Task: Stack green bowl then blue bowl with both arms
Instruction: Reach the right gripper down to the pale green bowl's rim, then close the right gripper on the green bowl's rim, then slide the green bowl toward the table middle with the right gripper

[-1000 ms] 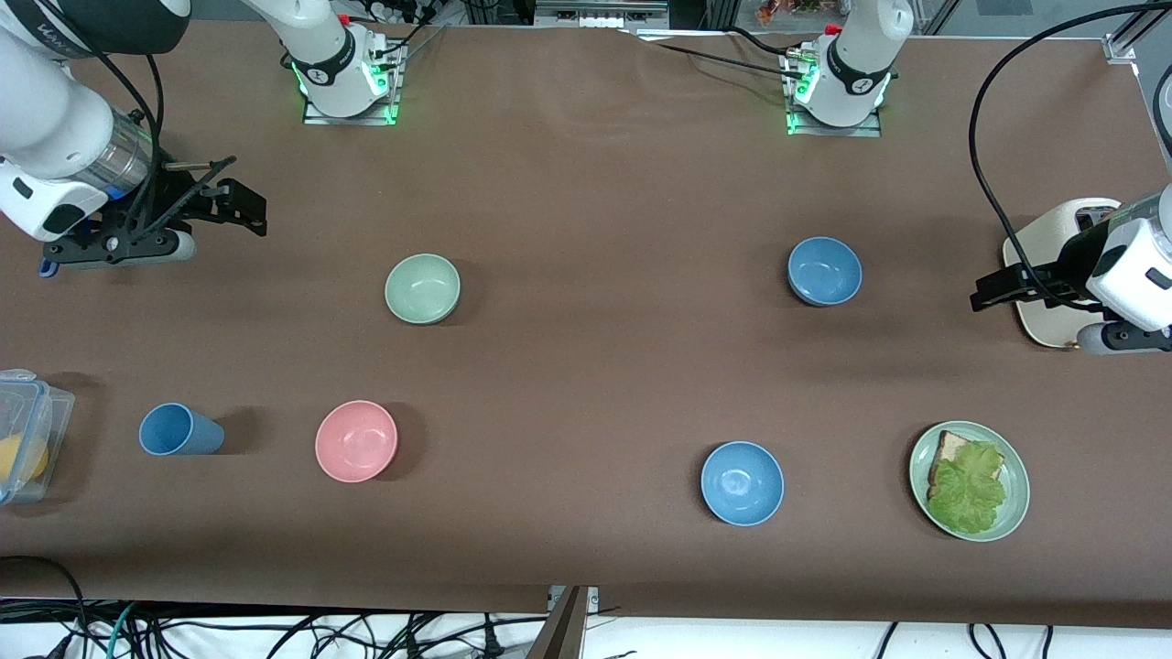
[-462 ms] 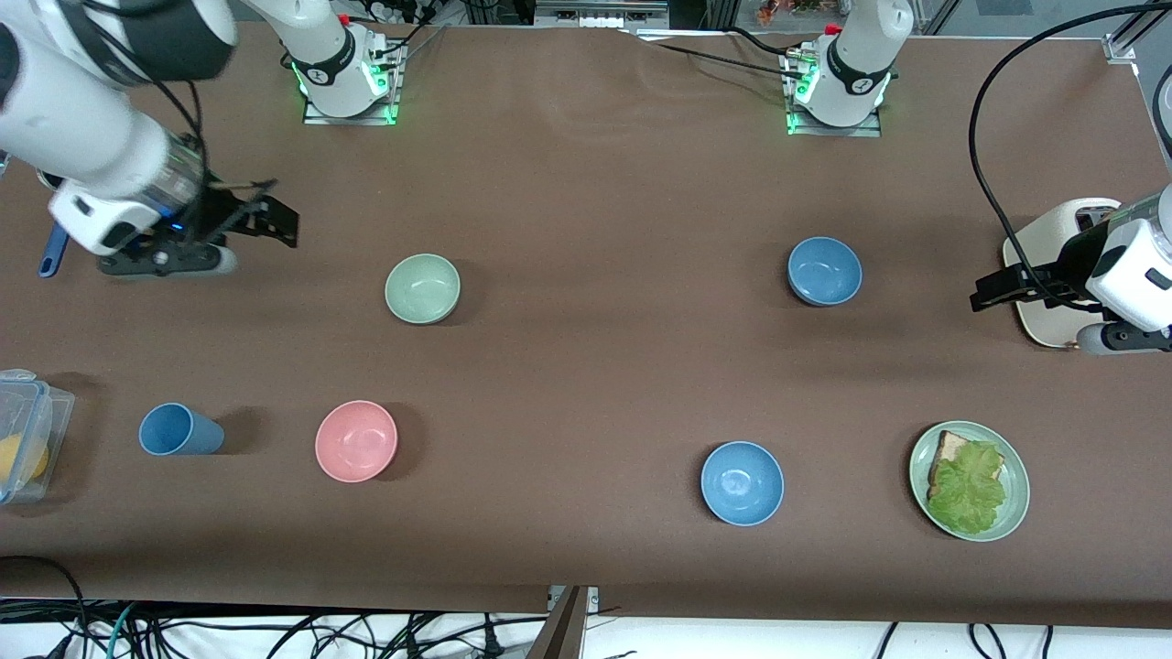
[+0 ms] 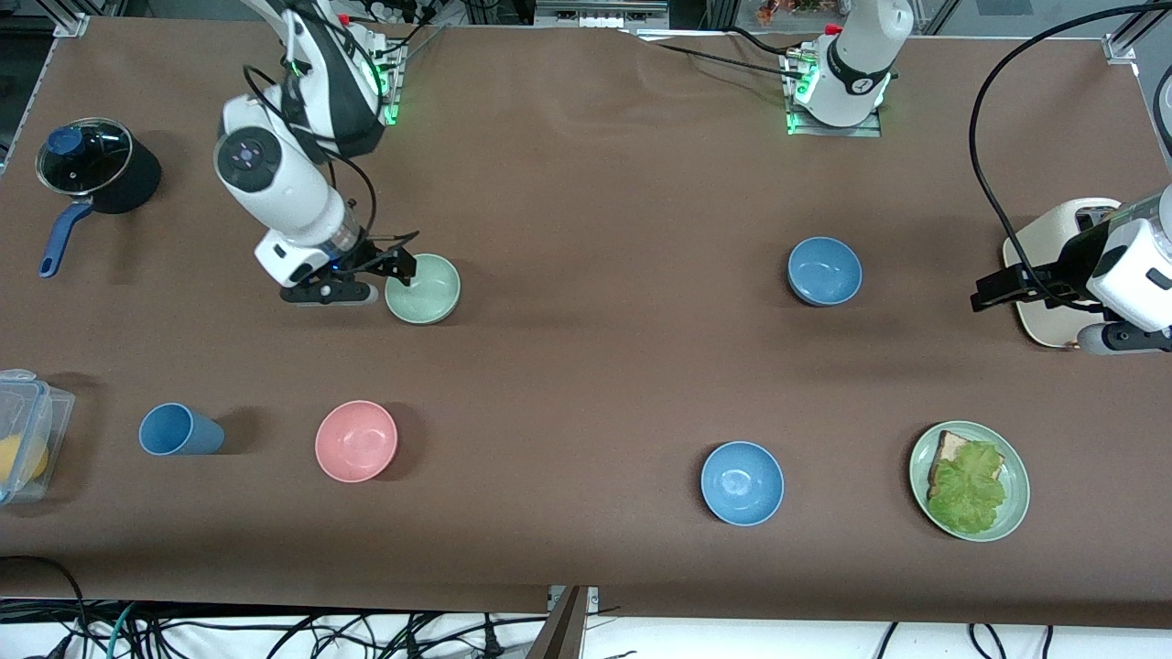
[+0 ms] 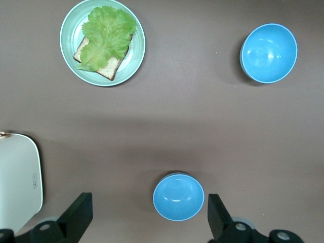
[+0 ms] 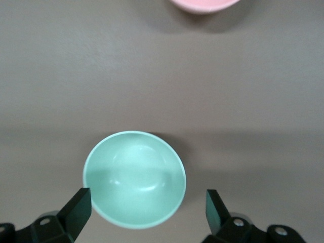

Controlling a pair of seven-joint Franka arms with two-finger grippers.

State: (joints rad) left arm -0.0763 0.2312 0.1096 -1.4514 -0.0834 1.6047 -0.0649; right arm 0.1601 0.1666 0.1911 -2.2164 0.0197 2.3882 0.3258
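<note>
Step in hand, by judgement: the right arm is reaching to grasp the green bowl (image 3: 423, 288). The right gripper (image 3: 399, 266) is hanging over that bowl's rim on the side toward the right arm's end of the table, fingers spread wide and holding nothing; in the right wrist view the bowl (image 5: 134, 179) is sitting between the two fingertips without touching either. To do it well: lowering so that one finger goes inside the rim and one outside, pinching the wall squarely, since glossy ware is likely to slip or tip if caught off-centre. The left gripper (image 3: 993, 291) is waiting over the white toaster (image 3: 1039, 320) at the left arm's end, fingers open and empty, with the blue bowl (image 3: 825, 271) lying near it on the table and well apart from the green one; in the left wrist view that bowl (image 4: 178, 197) is showing between the open fingers. Count: green bowl, one; blue bowls, two, the brighter one (image 3: 743, 482) being nearer the front camera; pink bowl (image 3: 356, 440), one; blue cup (image 3: 179, 430), one; plate (image 3: 1014, 514) with bread and lettuce, one; pot (image 3: 96, 169) with lid, one; clear box (image 3: 27, 435), one.
</note>
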